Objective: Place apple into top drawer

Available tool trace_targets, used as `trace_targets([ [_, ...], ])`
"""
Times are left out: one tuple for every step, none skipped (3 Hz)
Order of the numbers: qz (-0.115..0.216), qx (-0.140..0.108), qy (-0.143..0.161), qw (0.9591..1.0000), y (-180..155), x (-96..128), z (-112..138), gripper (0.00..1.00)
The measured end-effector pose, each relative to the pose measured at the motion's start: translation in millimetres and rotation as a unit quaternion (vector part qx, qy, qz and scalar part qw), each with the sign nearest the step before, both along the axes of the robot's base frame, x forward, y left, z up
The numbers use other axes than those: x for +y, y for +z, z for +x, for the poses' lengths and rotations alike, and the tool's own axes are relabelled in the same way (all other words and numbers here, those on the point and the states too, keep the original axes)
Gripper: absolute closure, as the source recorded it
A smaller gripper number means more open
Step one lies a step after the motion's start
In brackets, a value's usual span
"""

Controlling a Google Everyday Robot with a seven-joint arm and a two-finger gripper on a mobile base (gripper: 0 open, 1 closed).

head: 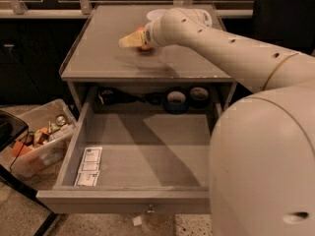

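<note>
The apple is a small red-orange shape on the grey tabletop, toward the back and mostly hidden behind my wrist. My gripper is a yellowish tip at the end of the white arm, right at the apple's left side and just above the tabletop. The top drawer is pulled wide open below the tabletop, with white paper packets in its front left corner and a small metal knob on its flat front.
A white bowl sits behind the apple at the back of the tabletop. Dark tape rolls lie in the back of the drawer. A clear bin of clutter stands on the floor at left. My arm's white body fills the right side.
</note>
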State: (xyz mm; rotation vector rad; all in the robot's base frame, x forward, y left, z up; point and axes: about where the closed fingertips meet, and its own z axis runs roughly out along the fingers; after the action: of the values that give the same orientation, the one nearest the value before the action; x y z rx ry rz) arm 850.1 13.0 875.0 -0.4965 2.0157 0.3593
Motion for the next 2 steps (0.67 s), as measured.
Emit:
trace_targets([
  [-0.006, 0.010, -0.030, 0.9995, -9, 3, 20, 0.00],
  [-0.010, 0.023, -0.051, 0.9984, -17, 6, 34, 0.12],
])
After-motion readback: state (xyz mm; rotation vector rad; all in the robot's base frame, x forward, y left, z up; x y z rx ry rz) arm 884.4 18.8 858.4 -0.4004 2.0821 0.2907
